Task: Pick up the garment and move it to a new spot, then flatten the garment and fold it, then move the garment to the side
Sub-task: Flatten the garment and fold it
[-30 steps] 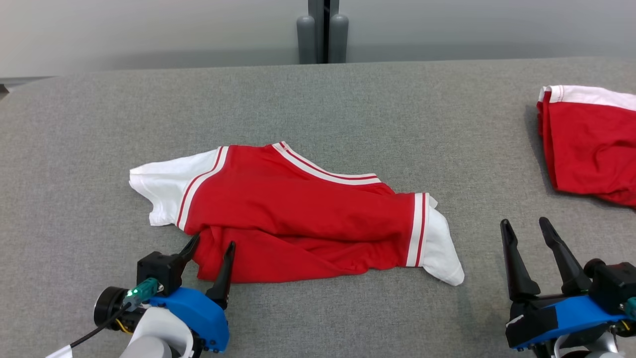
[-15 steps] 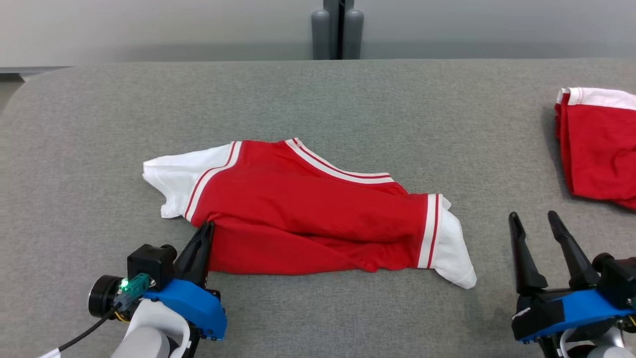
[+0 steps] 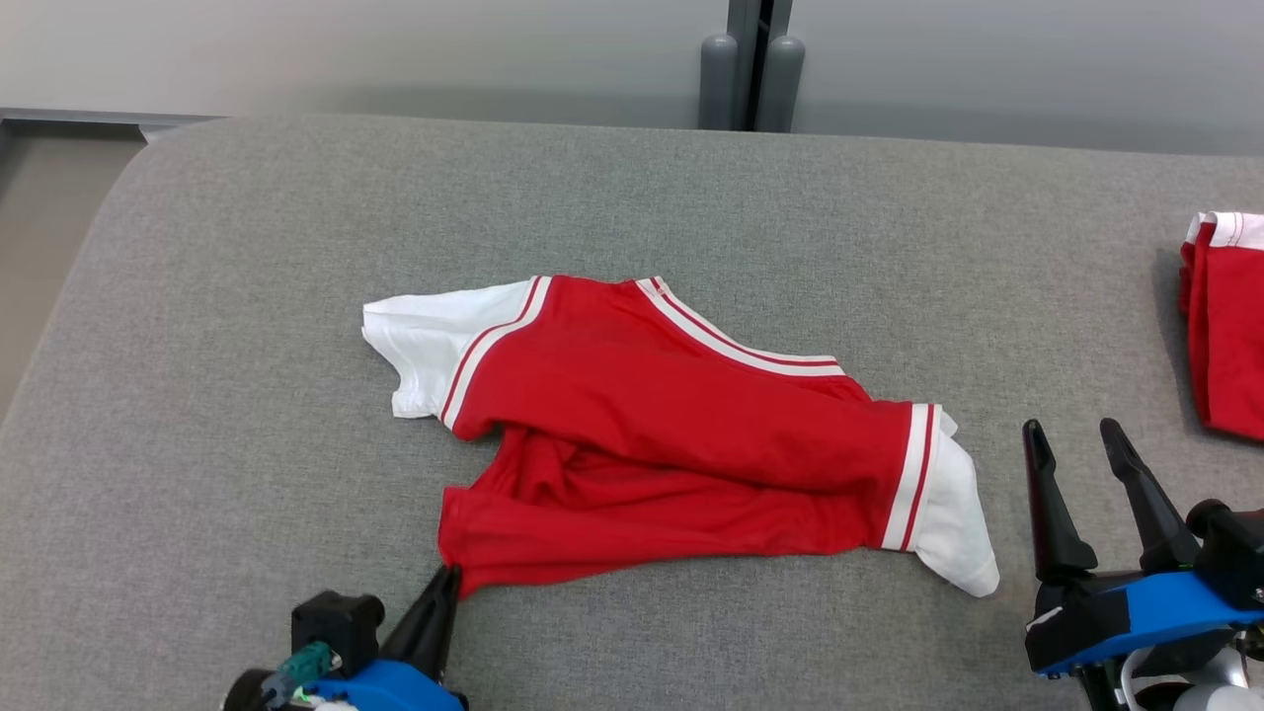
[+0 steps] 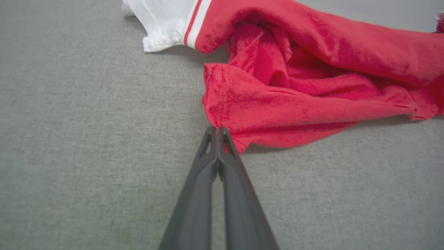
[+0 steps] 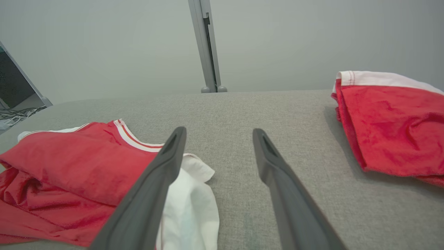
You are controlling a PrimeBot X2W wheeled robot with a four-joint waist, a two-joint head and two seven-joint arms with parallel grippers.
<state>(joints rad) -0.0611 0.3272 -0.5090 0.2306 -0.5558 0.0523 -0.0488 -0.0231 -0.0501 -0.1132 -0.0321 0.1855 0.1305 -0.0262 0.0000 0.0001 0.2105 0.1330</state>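
Note:
The garment (image 3: 671,434), a red shirt with white sleeves and striped trim, lies crumpled on the grey cloth-covered table (image 3: 247,296). My left gripper (image 3: 449,575) sits at its near-left corner, fingers pressed together and shut on the red hem. In the left wrist view that pinch (image 4: 217,130) is right at the hem corner of the garment (image 4: 298,93), which is stretched toward me. My right gripper (image 3: 1070,427) hovers open to the right of the white sleeve, holding nothing; the right wrist view shows its fingers spread (image 5: 218,131) beside the garment (image 5: 76,166).
A second red and white garment (image 3: 1224,326) lies folded at the table's far right edge, also in the right wrist view (image 5: 388,121). The table's rounded left edge (image 3: 59,326) drops off to the floor. A grey post (image 3: 750,69) stands behind the table.
My left gripper closed on the garment's near-left hem and drew it back toward me, pulling the lower layer out. The head camera has swung left, shifting the whole picture right. The right gripper stays open.

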